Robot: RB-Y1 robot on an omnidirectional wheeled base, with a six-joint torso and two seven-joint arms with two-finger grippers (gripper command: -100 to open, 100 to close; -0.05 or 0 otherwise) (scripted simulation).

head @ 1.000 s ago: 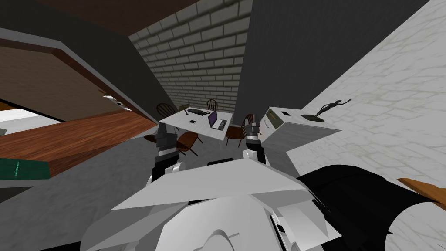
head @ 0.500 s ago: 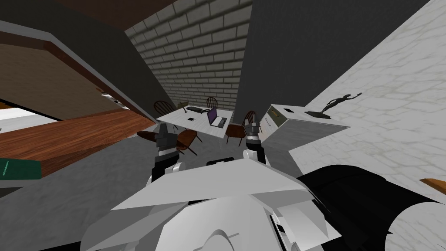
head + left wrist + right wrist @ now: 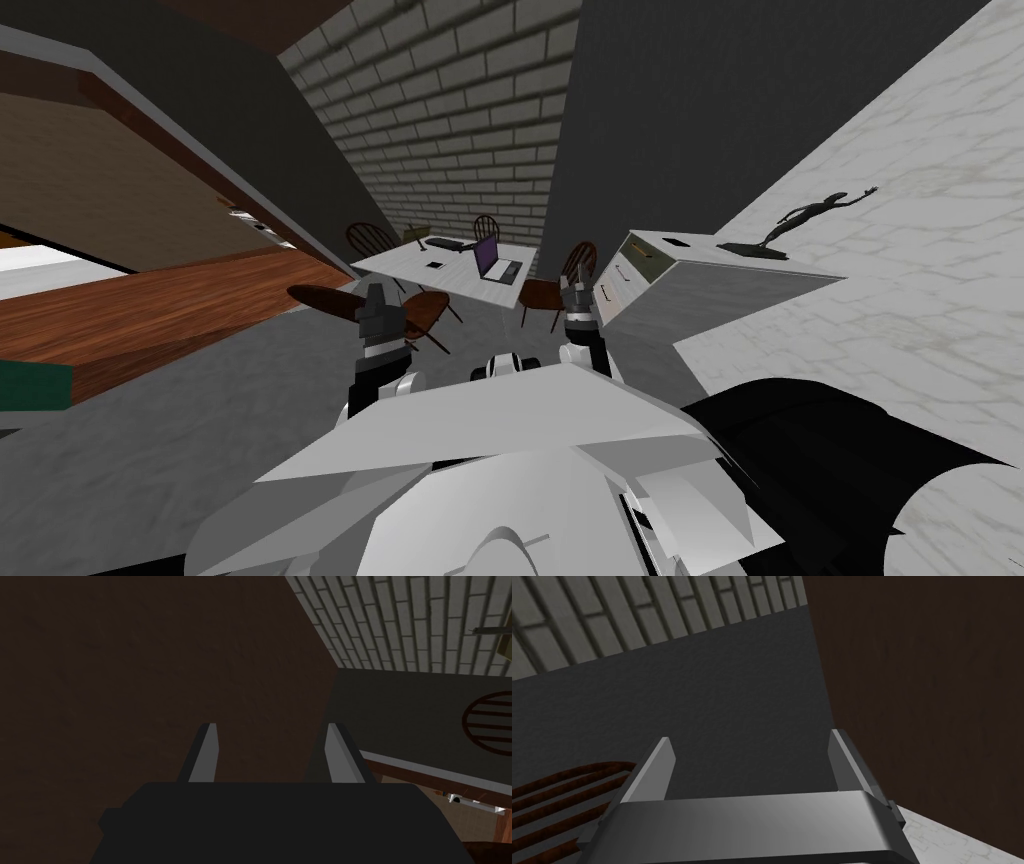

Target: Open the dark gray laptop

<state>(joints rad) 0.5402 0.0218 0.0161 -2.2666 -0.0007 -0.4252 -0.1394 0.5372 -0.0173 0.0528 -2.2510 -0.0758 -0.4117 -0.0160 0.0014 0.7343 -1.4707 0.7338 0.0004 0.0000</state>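
Fingers of my left gripper point(image 3: 272, 726) stand apart with nothing between them, and my right gripper point(image 3: 751, 736) is the same: spread wide, holding nothing. Both are raised ahead of me, side by side and apart from each other. Across the grey floor point(image 3: 250, 400), well away from them, stands a white table point(image 3: 395, 262) with brown chairs point(image 3: 425, 312) round it. The laptop point(image 3: 492, 262) sits by the table's right edge, lid standing up, screen purple. A flat dark thing point(image 3: 447, 243) lies near the far edge, too small for me to make out, and a small dark slab point(image 3: 435, 265) lies mid-table
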